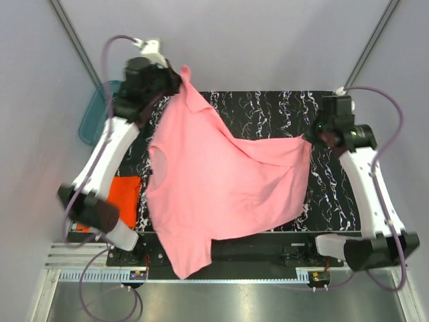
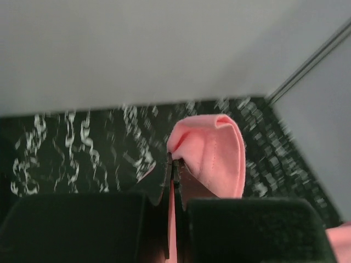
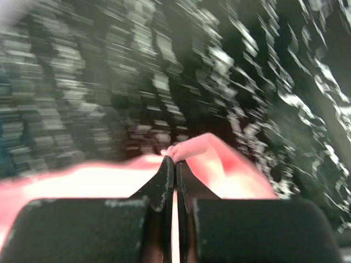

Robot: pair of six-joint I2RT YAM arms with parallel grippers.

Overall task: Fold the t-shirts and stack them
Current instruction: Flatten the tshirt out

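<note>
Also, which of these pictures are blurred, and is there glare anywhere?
Top external: sharp except for the motion-blurred arms, and evenly lit, with a soft sheen on the metal strip at the near edge. Left wrist: the marbled table top is slightly smeared, the pink t-shirt fold at the jaws fairly clear. Right wrist: heavy motion blur streaks the table top and the cloth; only the jaws look sharp.
</note>
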